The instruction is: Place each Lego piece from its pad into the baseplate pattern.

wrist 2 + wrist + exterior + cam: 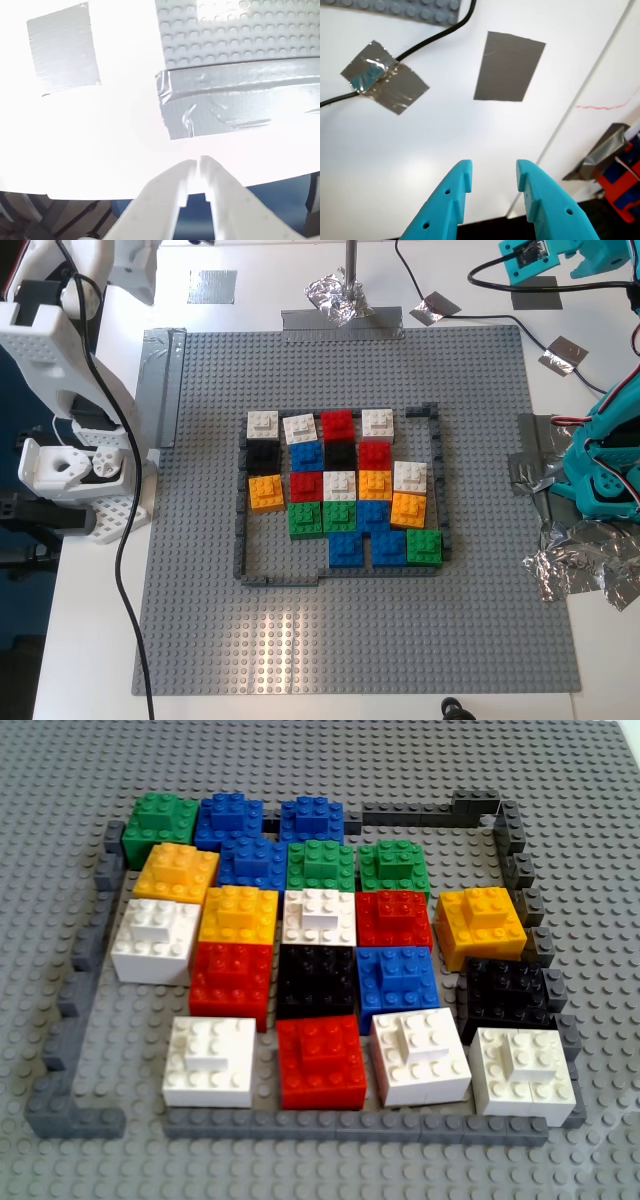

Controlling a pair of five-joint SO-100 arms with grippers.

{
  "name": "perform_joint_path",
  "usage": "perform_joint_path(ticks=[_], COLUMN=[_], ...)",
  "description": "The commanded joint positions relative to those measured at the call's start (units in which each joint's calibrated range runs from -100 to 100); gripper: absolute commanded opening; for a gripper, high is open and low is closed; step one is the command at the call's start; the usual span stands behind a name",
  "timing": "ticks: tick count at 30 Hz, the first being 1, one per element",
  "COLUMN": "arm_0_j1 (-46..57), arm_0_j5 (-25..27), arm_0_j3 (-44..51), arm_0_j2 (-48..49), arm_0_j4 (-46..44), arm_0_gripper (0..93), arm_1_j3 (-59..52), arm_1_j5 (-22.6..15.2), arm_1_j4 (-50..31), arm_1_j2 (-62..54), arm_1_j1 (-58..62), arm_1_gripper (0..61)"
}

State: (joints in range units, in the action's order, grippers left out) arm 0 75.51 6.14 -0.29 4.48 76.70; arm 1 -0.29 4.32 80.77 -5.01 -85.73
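Both pads lie bare on the table: one [509, 67] ahead of my second gripper [493, 176], jaws parted and empty; one [62, 49] beyond my first gripper [199, 167], jaws nearly closed, empty. No loose brick remains; the baseplate pattern [340, 490] still has gaps at seven o'clock.

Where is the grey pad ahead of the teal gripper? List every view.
Exterior view: the pad, at this view's top right.
First wrist view: not in it.
Second wrist view: pad ahead of my second gripper.
Other view: not in it.
Shared landmark: foil-taped black cable.
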Motion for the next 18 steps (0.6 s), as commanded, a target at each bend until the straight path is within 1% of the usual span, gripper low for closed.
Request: perform_joint_path(ticks=[1, 4, 9, 12, 18], arm_0_j1=[0.4, 0.3, -0.5, -1.0, -1.4], arm_0_j5=[-0.2, -0.2, -0.2, -1.0, -1.0], arm_0_j3=[2.7, 2.7, 2.6, 2.6, 2.3], arm_0_j2=[0.4, 0.4, 0.4, 0.4, 0.4], arm_0_j4=[-0.5, -0.5, -0.5, -0.5, -0.5], arm_0_gripper=[10.5, 10.5, 10.5, 10.5, 10.5], arm_1_j3=[-1.9, -3.2, -8.2, -10.3, -11.5], arm_1_j5=[-0.8, -0.9, -1.0, -1.3, -1.5], arm_1_j4=[-1.2, -1.7, -3.3, -3.6, -4.3], arm_1_j2=[-6.6, -7.7, -11.6, -13.3, -14.1], arm_1_j1=[2.0, 3.0, 4.9, 5.8, 6.5], arm_1_gripper=[0.2, 0.2, 0.2, 0.2, 0.2])
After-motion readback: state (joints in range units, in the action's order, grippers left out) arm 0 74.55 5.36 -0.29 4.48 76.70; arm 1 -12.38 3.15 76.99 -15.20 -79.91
